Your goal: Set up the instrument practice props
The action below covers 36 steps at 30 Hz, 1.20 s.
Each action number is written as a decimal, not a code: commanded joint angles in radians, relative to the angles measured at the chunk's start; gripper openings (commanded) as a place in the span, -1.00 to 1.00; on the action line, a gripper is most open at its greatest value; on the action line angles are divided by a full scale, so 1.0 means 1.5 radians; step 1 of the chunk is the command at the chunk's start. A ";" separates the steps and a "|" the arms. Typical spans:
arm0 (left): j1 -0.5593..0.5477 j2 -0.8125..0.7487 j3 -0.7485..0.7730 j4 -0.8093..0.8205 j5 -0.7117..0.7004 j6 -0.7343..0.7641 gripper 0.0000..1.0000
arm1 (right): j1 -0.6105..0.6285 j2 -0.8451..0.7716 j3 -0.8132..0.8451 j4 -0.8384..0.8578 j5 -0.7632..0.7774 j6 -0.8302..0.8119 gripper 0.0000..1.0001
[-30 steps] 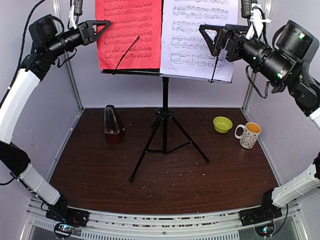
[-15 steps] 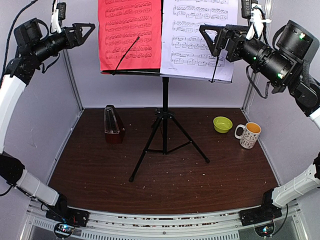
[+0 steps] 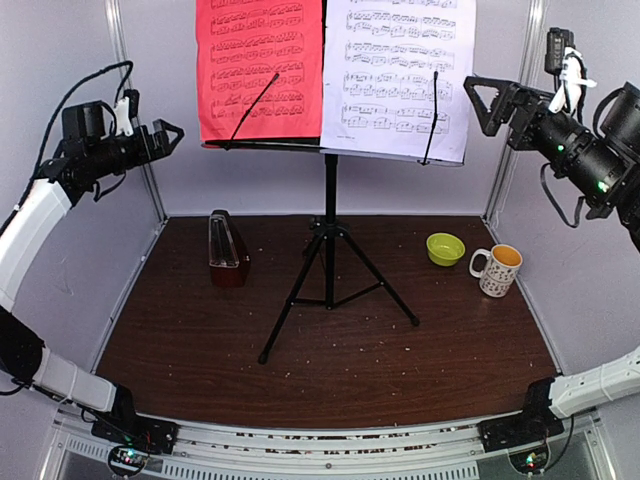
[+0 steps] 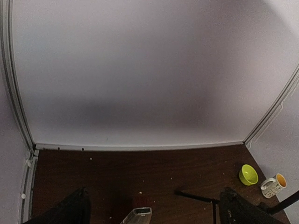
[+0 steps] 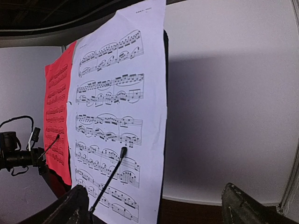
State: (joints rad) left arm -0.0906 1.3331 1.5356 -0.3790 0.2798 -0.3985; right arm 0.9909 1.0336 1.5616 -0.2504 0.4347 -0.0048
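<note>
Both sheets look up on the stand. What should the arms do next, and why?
Probably lower the left arm to the metronome. The red sheet and white sheet sit side by side on the music stand, the metronome stands upright beside it, and the left gripper and right gripper are open, empty and clear of the paper.

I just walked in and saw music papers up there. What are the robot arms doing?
Two robot arms are setting up for music practice. A red sheet and a white sheet stand side by side on the black music stand. The left gripper and the right gripper are both open and hold nothing, one on each side of the stand. The metronome sits on the table left of the stand. A green bowl and a mug sit to its right.
</note>
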 commanded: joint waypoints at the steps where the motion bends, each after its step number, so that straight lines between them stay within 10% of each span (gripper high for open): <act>1: 0.003 -0.007 -0.048 -0.009 -0.024 -0.004 0.96 | -0.027 -0.055 -0.065 -0.043 0.045 0.074 1.00; 28: -0.108 0.236 -0.069 -0.037 -0.082 0.028 0.95 | -0.056 -0.171 -0.287 -0.088 0.055 0.280 1.00; 36: -0.118 0.296 -0.064 -0.040 -0.126 0.031 0.66 | -0.056 -0.170 -0.297 -0.087 0.052 0.289 1.00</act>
State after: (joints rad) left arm -0.2596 1.7473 1.4029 -0.4442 0.1410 -0.3656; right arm 0.9119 0.7853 1.1320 -0.3786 0.5064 0.4107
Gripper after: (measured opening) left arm 0.859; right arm 0.999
